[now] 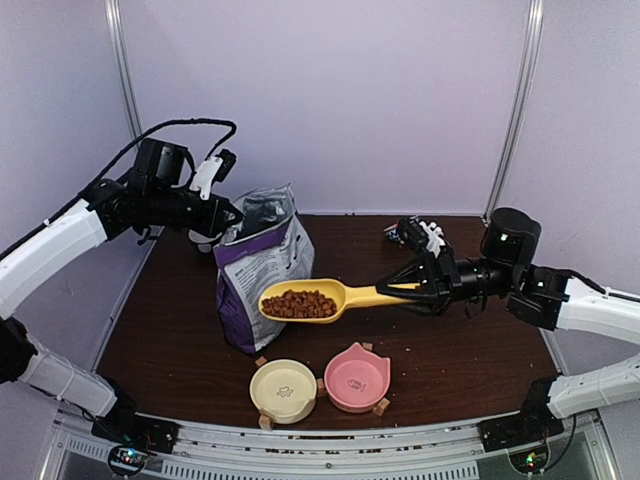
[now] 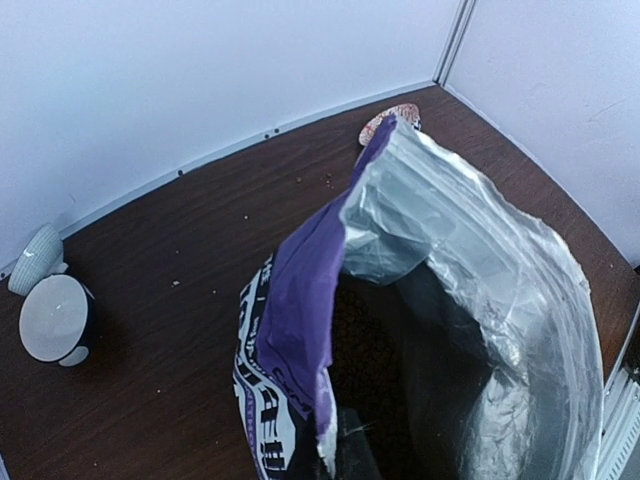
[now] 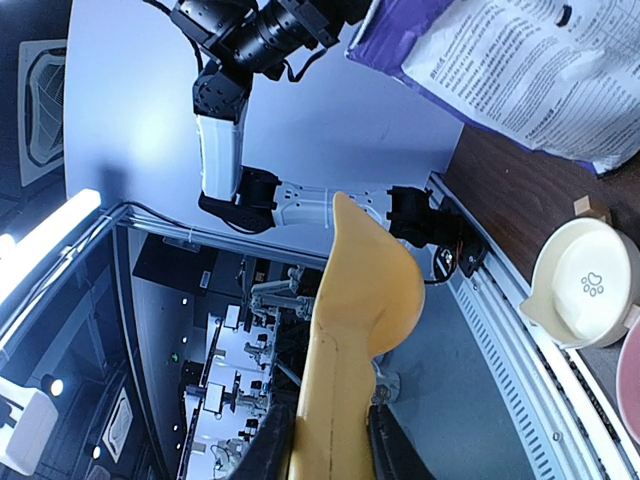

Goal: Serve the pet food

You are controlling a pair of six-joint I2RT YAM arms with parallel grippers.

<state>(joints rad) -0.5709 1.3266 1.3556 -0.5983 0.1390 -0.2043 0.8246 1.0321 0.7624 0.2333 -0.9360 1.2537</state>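
Observation:
The purple pet food bag [image 1: 255, 275] stands open at the table's centre left. My left gripper [image 1: 225, 215] is shut on its top rim, and the left wrist view looks down into the foil-lined mouth [image 2: 480, 260], where dark pet food [image 2: 380, 340] lies deep inside. My right gripper [image 1: 415, 285] is shut on the handle of the yellow scoop [image 1: 330, 300], held level and filled with brown pet food [image 1: 298, 302] beside the bag, above the bowls. In the right wrist view the scoop's underside [image 3: 360, 320] sits between my fingers [image 3: 272, 450].
A cream bowl [image 1: 283, 390] and a pink bowl [image 1: 356, 378] sit side by side near the table's front edge, below the scoop. A small white-and-blue object [image 1: 410, 232] lies at the back right. White walls close in on the back and sides.

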